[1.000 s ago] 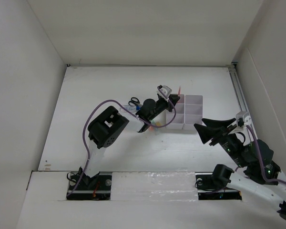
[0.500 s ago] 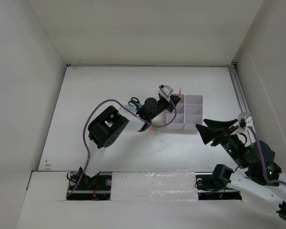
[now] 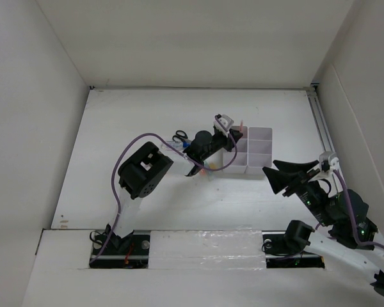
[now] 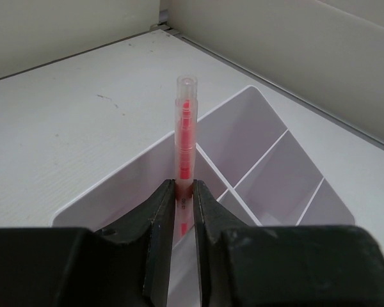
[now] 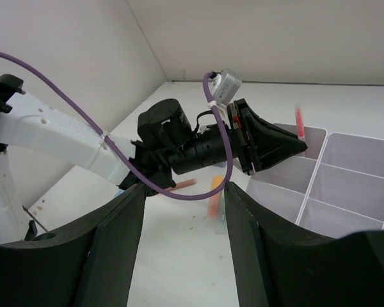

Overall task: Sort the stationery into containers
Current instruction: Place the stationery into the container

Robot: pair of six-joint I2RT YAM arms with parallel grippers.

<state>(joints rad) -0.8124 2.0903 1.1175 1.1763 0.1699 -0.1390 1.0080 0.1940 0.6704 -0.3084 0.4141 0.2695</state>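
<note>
The pen [image 4: 185, 128] is a thin, clear plastic tube with a red core and a round, see-through top. It stands upright with its long axis vertical, top end up and lower end down inside the far-left corner cell of the organiser [image 4: 269, 121]. The organiser is smooth white plastic, with thin straight walls that split it into 6 oblong cells. The table [image 4: 83, 128] is matte white with a faint grain. The left gripper [image 4: 182, 192] has 2 black, blunt, matte jaws pinched narrowly on the pen's lower shaft. Its arm rises to a bent elbow, then reaches level toward the organiser's left side. The right gripper [image 3: 269, 167] hangs near the organiser's near-right corner without touching it, pointing left from a folded arm. Its wedge-shaped black fingers [image 5: 115, 243] stand about half apart with nothing between them.
</note>
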